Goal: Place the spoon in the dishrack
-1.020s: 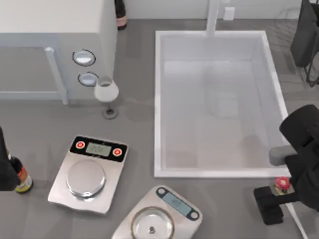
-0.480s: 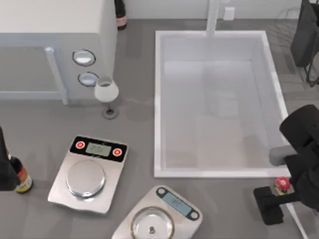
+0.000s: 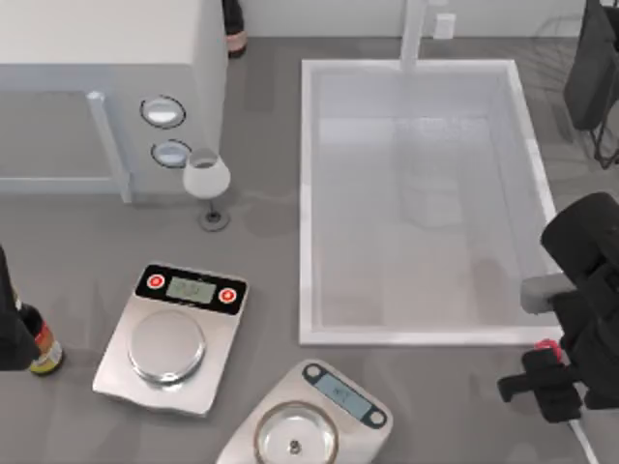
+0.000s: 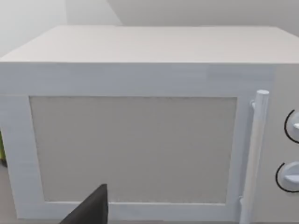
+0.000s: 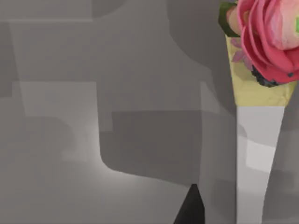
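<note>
Grey table; white sink basin inset.

We count two kitchen scales, one wine glass, one microwave, one sink, one spoon.

Matt grey desk, smooth white rectangular sink basin with a faint sheen, two brushed-metal kitchen scales with glossy black display strips, matt white microwave, matt black right pincer, clear wine glass
</note>
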You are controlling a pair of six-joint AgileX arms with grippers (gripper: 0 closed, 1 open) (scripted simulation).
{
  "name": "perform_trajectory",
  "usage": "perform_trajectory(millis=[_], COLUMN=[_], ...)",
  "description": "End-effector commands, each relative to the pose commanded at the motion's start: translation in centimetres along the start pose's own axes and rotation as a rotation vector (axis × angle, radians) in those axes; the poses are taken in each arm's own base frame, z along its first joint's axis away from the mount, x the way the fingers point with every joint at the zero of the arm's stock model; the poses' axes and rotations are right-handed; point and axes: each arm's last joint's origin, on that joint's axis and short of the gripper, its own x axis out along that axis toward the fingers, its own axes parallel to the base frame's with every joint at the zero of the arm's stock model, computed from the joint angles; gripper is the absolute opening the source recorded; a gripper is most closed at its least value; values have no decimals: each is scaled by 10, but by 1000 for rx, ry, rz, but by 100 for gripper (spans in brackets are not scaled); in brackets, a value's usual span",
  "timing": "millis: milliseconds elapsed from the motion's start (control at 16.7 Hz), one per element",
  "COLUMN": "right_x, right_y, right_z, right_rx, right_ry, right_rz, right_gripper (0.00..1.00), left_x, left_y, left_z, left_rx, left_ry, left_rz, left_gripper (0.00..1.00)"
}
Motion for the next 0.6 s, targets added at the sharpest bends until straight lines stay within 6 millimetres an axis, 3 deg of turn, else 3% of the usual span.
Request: perform_trajectory(millis=[300,600], right_x=[-59,-143], right_y=[6,3], right_z=[22,17], right_rx=[3,2], right_ry=[7,50], right_rz=[-2,-13], right_gripper=[0,0], left_x=[0,0], left_y=[0,0], left_z=[0,0], left_rx=[0,0], left_ry=[0,0], left_rz=[0,0], left_gripper=[100,100])
